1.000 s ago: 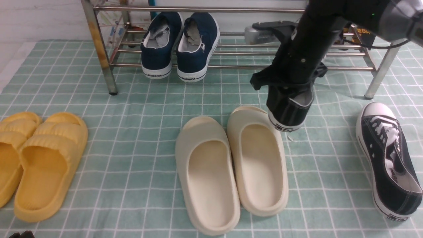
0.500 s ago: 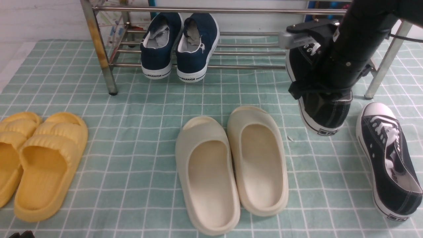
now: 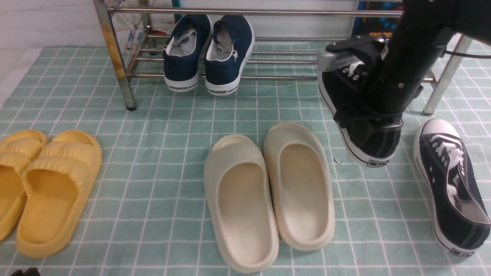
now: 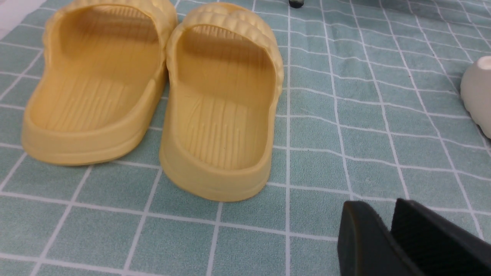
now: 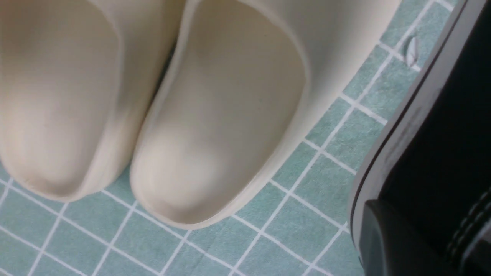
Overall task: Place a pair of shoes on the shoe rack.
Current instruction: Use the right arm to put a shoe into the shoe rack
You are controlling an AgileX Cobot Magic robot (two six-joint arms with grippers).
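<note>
One black shoe (image 3: pixel 368 142) is held by the right gripper (image 3: pixel 370 115) — its jaws are pinched tight on the rim at the heel. The shoe is tipped. Its heel hangs low, near the mat (image 3: pixel 161 126), and its toe is pointed up and away toward the rack (image 3: pixel 268 12). The toe end is seen by the rack's low front tube, toward the rack's right end. Whether they touch cannot be told, since the arm is in the way. In the right wrist view the shoe's white sole is seen over the mat, near the cream slides (image 3: pixel 299 191).

The other black shoe (image 3: pixel 452 191) is laid flat on the mat, in front of the rack's right front leg. Its white toe is turned toward the rack. It is not held by anything.

Two blue shoes (image 3: pixel 226 61) are set on the rack's low tubes, toward its left end, with their heels at the front. The cream slides are laid side by side in the middle of the mat. Two yellow slides (image 3: pixel 57 191) are laid toward the mat's left edge.

The left gripper (image 4: pixel 383 214) is seen low over the mat near the yellow slides — two black fingers close side by side, with nothing between them. Whether they are fully pressed together cannot be told.
</note>
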